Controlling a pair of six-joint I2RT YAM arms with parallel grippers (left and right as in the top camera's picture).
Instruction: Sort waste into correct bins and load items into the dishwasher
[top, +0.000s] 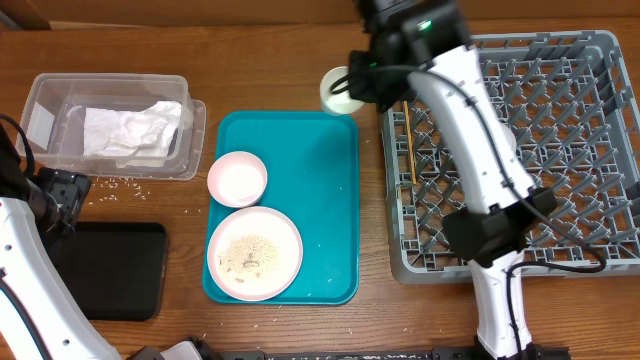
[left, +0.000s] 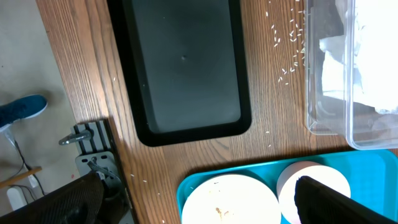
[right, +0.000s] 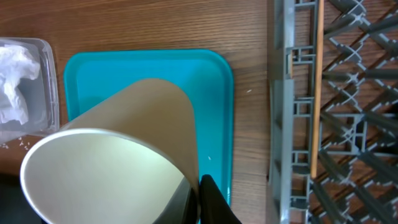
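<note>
Holding: right gripper (top: 358, 85) pinches white cup (right: 124, 137) by teal tray (top: 320, 200) corner
Left gripper (top: 62, 195): jaws wide apart, near black tray (left: 186, 68)

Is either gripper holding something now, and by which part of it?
The right gripper holds the small white cup by its wall near the rim. The left gripper is open and holds nothing.

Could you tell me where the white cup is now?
In the overhead view, the cup is held by the right gripper at the far right corner of the teal tray, beside the dish rack.
</note>
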